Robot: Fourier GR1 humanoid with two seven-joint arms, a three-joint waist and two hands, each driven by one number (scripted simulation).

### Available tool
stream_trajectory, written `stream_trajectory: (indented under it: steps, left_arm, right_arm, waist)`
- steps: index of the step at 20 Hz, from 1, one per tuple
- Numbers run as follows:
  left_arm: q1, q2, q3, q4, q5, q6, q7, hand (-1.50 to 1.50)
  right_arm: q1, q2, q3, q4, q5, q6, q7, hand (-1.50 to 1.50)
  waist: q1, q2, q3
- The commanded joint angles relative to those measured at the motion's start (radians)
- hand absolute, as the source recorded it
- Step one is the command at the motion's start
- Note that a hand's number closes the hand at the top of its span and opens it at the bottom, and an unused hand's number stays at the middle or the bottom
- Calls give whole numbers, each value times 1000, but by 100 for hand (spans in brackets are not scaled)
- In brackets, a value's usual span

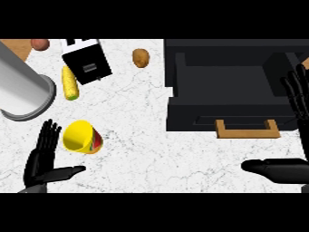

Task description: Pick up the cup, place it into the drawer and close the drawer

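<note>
A yellow cup [82, 137] with a red and green pattern stands upright on the white marble counter [150, 149], its mouth facing up. My left hand [44, 163] is open just left of the cup, fingers straight up and thumb out to the right, a small gap away from it. The black drawer unit [234, 88] stands at the right with its drawer pulled open toward me; a wooden handle [247, 128] sticks out from the front. My right hand [305, 131] is open at the right edge, fingers up beside the drawer.
A large grey metal cylinder [15, 86] lies at the left. A corn cob [70, 84], a black and white box [86, 61], a potato [141, 58] and a reddish item [40, 44] sit along the back of the counter.
</note>
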Motion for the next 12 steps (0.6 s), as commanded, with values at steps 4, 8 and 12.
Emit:
stream_trajectory:
  steps: [4,8,12]
  left_arm:
    - [-175,69,34,323,-14,-20,-150,-150]
    - [-207,58,24,442,-52,7,-264,-150]
    - [-250,65,34,475,-42,-23,-255,-150]
  right_arm:
    - [41,24,9,-7,19,3,-26,-150]
    - [4,-8,-14,13,2,33,-22,-150]
    - [53,16,7,-50,15,16,3,-150]
  waist:
    - [-3,0,0]
    - [-6,2,-1]
    - [-11,3,-1]
